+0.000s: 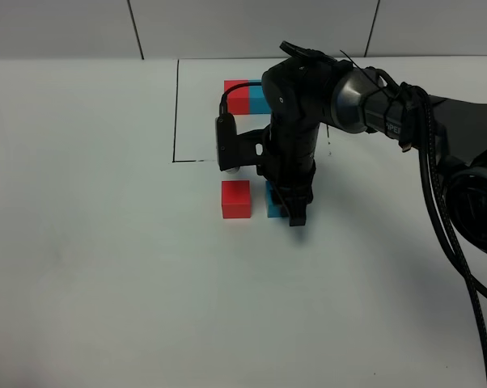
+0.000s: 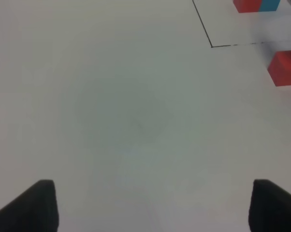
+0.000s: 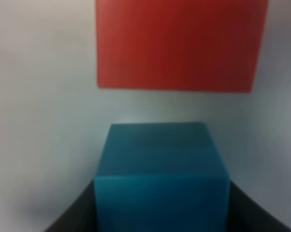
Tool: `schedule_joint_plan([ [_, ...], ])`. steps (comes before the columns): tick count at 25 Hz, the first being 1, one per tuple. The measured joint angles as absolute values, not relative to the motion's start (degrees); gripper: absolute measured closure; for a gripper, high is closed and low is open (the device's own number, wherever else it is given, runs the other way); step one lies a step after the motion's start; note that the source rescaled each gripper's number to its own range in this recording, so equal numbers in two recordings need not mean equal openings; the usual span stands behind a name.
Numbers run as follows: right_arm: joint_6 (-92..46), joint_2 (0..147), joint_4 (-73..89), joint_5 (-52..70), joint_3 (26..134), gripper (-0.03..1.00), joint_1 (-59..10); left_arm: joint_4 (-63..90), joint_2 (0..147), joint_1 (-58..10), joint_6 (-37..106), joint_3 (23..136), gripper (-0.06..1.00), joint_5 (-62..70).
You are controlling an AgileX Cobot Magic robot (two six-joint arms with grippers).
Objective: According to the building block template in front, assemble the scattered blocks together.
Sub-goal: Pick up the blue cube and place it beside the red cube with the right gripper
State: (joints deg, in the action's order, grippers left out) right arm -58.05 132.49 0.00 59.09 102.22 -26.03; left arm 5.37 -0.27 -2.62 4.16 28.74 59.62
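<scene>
Inspection of markings, all views.

Exterior high view: one marking found. White printed lettering (image 1: pixel 388 127) stands on the dark link of the right arm (image 1: pixel 365 105), at about two o'clock from the middle of the picture. Only the characters "PE" can be made out, with perhaps a third letter after them. The rest is cut off where the link's surface curves away. The print is small and slightly blurred, so the full word cannot be determined.

Left wrist and right wrist views: no legible text.

Left block (image 1: pixel 236 199) lies beside right block (image 1: pixel 271 204), before the template (image 1: pixel 243 97).
</scene>
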Motion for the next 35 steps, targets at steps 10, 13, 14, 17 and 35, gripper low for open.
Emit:
schedule_joint_plan([
  [10, -58.1, 132.5, 3.5, 58.0, 102.2, 0.94, -26.0, 5.4, -0.3, -2.6, 4.2, 28.7, 0.10, 59.6],
  [13, -58.1, 132.5, 3.6, 57.7, 102.2, 0.94, -26.1, 5.4, -0.3, -2.6, 4.2, 28.7, 0.10, 59.6],
  [14, -58.1, 132.5, 3.6, 57.6, 102.2, 0.94, -26.2, 5.4, -0.3, -2.6, 4.2, 28.7, 0.10, 59.6],
  [17, -58.1, 132.5, 4.0, 56.6, 102.2, 0.94, -26.5, 5.4, -0.3, -2.6, 4.2, 28.7, 0.10, 59.6],
  [35, -58.0, 132.5, 4.3, 56.3, 102.2, 0.94, -26.5, 5.4, -0.3, -2.6, 4.2, 28.7, 0.10, 59.6],
])
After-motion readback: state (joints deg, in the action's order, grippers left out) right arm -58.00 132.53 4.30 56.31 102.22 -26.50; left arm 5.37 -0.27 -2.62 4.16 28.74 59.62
